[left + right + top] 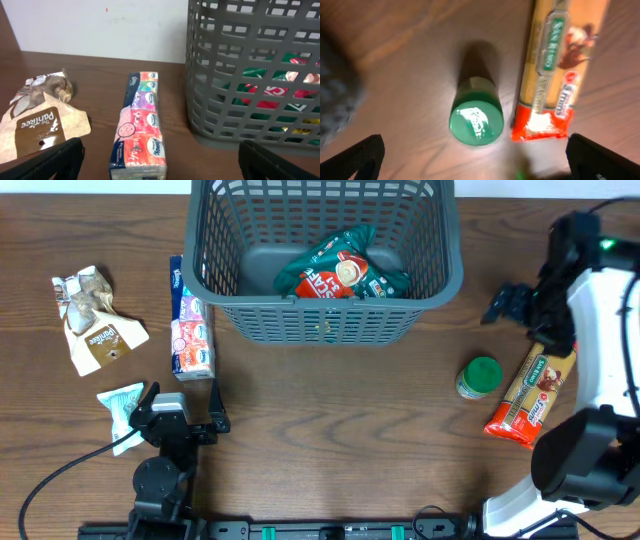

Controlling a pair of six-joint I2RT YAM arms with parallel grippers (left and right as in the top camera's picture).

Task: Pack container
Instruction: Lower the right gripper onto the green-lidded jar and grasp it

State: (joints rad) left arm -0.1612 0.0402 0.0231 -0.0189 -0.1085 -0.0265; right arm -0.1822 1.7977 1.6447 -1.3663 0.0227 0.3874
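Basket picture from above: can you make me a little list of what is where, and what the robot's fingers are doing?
basket: grey, at the far middle of the table
inside the basket: green and red snack bag
left of the basket: tissue pack
far left: brown paper bag and small pale packet
right side: green-lidded jar, standing up, with pasta pack lying flat beside it
left fingers: open, holding nothing, facing the tissue pack
right fingers: open, holding nothing, above the jar and pasta pack
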